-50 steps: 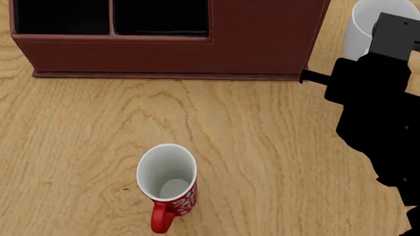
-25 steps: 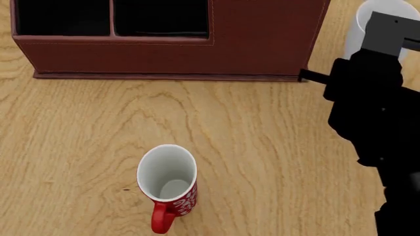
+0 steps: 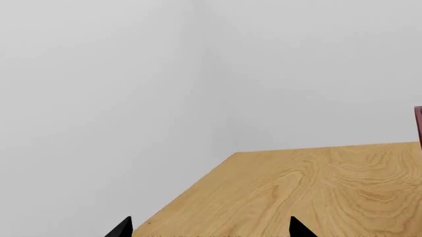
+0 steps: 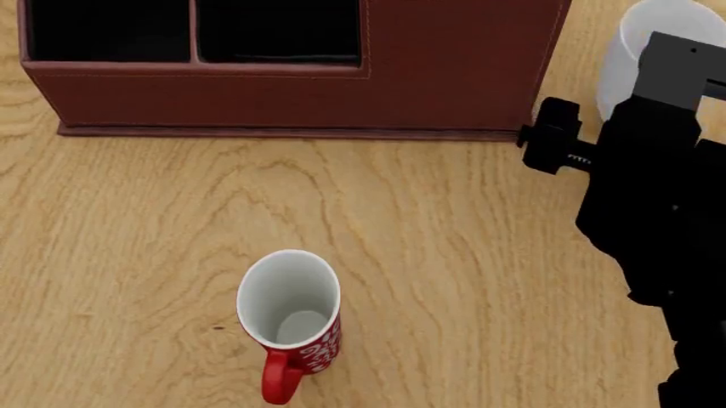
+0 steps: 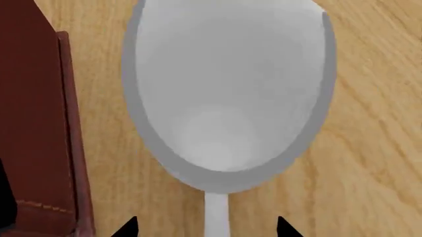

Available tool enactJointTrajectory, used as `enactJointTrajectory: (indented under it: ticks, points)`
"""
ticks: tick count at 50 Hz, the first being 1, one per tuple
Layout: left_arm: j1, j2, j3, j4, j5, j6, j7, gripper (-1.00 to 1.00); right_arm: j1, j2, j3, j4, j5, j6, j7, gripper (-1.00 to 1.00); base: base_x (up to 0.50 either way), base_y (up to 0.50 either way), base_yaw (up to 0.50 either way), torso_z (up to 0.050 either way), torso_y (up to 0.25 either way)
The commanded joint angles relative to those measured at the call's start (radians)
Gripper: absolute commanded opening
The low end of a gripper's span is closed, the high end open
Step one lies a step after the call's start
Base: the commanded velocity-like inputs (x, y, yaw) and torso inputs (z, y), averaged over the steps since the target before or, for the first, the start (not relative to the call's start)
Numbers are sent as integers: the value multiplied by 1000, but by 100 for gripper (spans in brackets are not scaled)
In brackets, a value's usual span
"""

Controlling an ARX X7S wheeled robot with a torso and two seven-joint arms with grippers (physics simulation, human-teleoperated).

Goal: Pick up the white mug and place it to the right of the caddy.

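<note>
White mug (image 5: 228, 94) stands upright at the caddy's (image 4: 454, 76) three o'clock; right gripper (image 5: 205, 228) fingers spread astride its handle, left gripper (image 3: 209, 229) fingers spread, empty.

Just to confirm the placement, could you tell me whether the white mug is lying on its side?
No, the white mug stands upright on the table beside the caddy, its open mouth facing up.

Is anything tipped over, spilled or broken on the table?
No, nothing stands out. The white mug stands upright and empty beside the caddy, the red mug stands upright and empty too, and the wooden table shows no spill.
</note>
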Motion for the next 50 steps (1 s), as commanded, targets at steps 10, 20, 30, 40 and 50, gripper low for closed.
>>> enactJointTrajectory:
  ticks: [10, 20, 30, 40, 50]
  points:
    - [20, 27, -7, -4, 8, 28, 18, 100, -95, 94, 47, -240, 65, 36, 99, 100, 0, 0, 0, 0, 0]
    - [21, 29, -14, -5, 1, 32, 22, 100, -163, 158, 81, -420, 124, 61, 186, 100, 0, 0, 0, 0, 0]
    - [3, 19, 5, -9, 3, 28, 18, 100, -285, 270, 138, -713, 220, 74, 312, 100, 0, 0, 0, 0, 0]
    - [1, 14, 6, -4, 1, 25, 17, 100, -437, 382, 206, -987, 301, 27, 417, 100, 0, 0, 0, 0, 0]
    - [20, 27, -13, 8, -3, 34, 26, 100, -568, 477, 256, -1194, 324, -39, 467, 100, 0, 0, 0, 0, 0]
